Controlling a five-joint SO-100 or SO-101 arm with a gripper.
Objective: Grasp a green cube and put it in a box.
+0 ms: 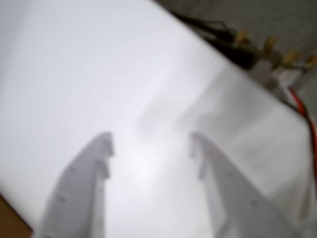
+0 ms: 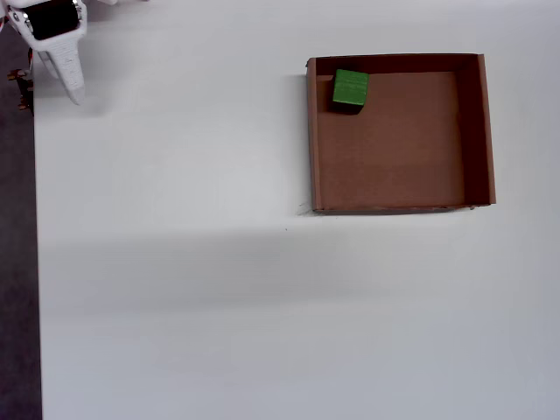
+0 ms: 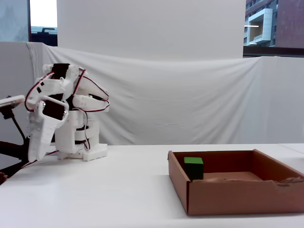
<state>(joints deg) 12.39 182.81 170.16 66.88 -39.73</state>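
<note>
Overhead view: I see the green cube [image 2: 350, 89] inside the box [image 2: 477, 131], at its top-left corner. My end effector [image 1: 151, 144] is spread apart and empty over the bench [image 2: 175, 262], well apart from the box.

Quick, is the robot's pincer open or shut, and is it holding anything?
Pincer: open and empty, with a wide gap between its fingers in the wrist view; the green cube sits in the box.

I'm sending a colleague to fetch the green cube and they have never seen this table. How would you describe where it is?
Look for the brown cardboard box on the white table, right of centre in the overhead view. The green cube sits inside, on the floor by the top-left corner. It is the only thing in the box and the only bright green object.
</note>
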